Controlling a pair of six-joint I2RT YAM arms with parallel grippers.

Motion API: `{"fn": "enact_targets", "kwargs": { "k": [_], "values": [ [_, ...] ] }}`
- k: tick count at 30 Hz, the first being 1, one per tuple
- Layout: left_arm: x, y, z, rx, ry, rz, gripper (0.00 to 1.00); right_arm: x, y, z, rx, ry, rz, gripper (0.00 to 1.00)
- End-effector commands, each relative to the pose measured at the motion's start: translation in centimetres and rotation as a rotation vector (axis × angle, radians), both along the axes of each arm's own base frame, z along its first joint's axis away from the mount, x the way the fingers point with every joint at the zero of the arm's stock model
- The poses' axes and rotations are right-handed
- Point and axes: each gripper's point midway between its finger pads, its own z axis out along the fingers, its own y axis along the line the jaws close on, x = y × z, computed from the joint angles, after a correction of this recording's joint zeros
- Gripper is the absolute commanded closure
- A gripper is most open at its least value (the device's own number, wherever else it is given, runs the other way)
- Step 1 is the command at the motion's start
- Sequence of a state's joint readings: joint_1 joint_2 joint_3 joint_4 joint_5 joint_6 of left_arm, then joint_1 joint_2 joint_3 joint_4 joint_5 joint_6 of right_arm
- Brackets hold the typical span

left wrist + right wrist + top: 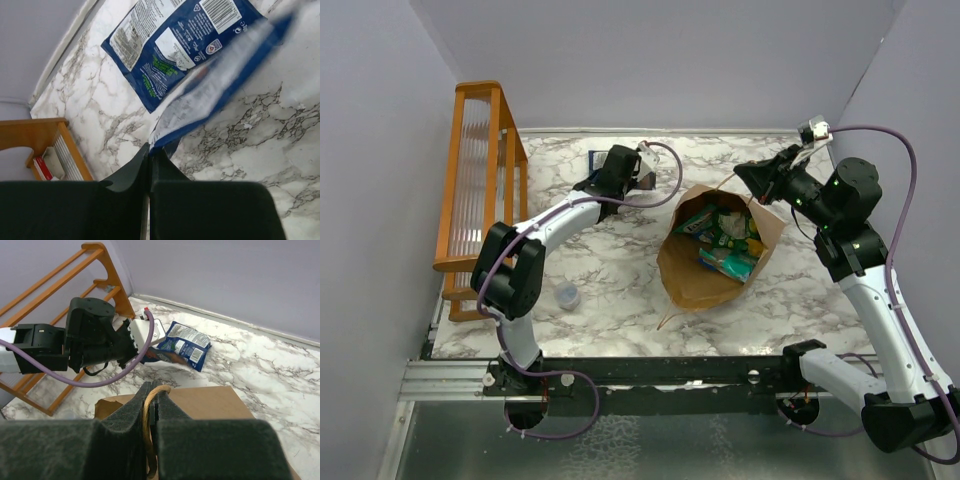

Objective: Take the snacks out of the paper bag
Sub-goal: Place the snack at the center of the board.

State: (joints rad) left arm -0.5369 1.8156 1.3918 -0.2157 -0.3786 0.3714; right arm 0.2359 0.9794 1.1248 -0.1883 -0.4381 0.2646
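**Top view:** the paper bag [685, 272] stands open right of centre on the table [600, 270], snacks [720, 235] heaped inside; those underneath cannot be counted.

**Left wrist:** my left tool [150, 152] is clamped shut on a corner of a blue packet [220, 75], which is blurred, above a second blue packet [165, 45] lying flat. I should lower it alongside before releasing.

**Right wrist:** my right tool [151, 390], pinched shut on the bag's handle [146, 415], should steady the mouth.
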Motion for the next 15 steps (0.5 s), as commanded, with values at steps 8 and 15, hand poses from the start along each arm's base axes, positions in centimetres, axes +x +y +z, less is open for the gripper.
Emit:
{"fn": "enact_targets", "kwargs": {
  "k": [8,15],
  "values": [
    [0.6,-1.1,-3.6,0.122,-0.01,-0.19,1.0,-0.4,-0.6,1.5,-0.006,-0.038,-0.027,0.96],
    [-0.1,-0.7,-5.7,0.117,0.072,-0.17,1.0,-0.7,-0.7,1.5,-0.005,-0.04,-0.029,0.96]
  ]
}}
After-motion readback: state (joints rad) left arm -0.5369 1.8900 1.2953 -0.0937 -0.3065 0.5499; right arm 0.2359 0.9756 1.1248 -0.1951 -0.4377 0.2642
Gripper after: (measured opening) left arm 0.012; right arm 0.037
